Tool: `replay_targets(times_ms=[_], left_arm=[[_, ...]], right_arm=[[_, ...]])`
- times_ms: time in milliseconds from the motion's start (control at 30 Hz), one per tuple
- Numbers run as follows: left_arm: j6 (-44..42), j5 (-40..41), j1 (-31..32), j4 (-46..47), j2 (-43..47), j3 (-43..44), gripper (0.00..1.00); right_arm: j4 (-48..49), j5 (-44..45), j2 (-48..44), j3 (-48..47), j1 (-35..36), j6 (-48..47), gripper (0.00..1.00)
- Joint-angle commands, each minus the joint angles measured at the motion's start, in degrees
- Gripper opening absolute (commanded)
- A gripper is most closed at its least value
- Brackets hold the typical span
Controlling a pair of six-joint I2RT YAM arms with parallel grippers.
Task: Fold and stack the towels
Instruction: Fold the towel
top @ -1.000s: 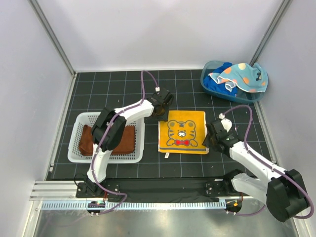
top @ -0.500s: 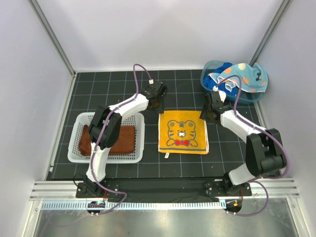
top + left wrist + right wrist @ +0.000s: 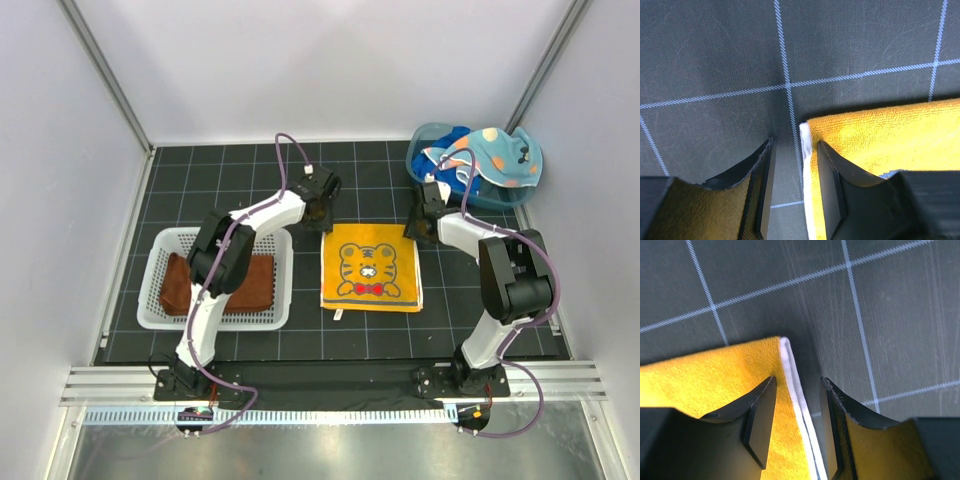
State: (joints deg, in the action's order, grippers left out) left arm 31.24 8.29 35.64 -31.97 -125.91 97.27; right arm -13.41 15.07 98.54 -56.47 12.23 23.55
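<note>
A yellow-orange towel (image 3: 370, 267) with a tiger print lies flat in the middle of the mat. My left gripper (image 3: 322, 212) is at its far left corner. In the left wrist view the left gripper (image 3: 795, 145) is open, one finger on the mat and the other over the yellow cloth (image 3: 880, 140), astride its white edge. My right gripper (image 3: 422, 228) is at the far right corner. It (image 3: 798, 381) is open too, straddling the white hem of the towel (image 3: 715, 375). A rust-brown towel (image 3: 220, 283) lies folded in the white basket.
The white mesh basket (image 3: 155, 270) stands at the left of the mat. At the back right, a blue tub (image 3: 420, 175) holds a light blue spotted towel (image 3: 490, 150) draped over a royal blue one (image 3: 450, 172). Frame posts rise at both back corners.
My right arm swung from the towel's near right side up to its far right corner and its jaws widened. My left gripper shifted slightly at the far left corner.
</note>
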Motion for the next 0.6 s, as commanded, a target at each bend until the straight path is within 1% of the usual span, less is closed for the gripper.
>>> replay_targets(times_ms=[0,67,333,533,567], left_arm=[[1.01,0.85,-0.04,1.63,0.39,0.38,0.42],[1.27,0.41,-0.04,4.19,1.19,-1.56,0.43],[1.71,-0.82,-0.04,8.49,3.12,-4.11,0.44],[1.8,-0.47,-0.13,6.21,0.23,-1.39,0.45],[1.89,-0.65,-0.3,6.13,-0.04,-1.21,0.44]], right_arm=[[5.23,-0.74,0.51,-1.63,-0.63,-1.05,0.47],[6.89,-1.88,0.51,-1.28,-0.8,-1.31,0.47],[9.36,-4.96,1.74,-1.45,-2.47,-1.49,0.47],[4.81,-7.07,5.07,-5.58,-3.26,-1.75,0.46],[4.36,-7.07,6.13,-6.54,-3.18,-1.75,0.45]])
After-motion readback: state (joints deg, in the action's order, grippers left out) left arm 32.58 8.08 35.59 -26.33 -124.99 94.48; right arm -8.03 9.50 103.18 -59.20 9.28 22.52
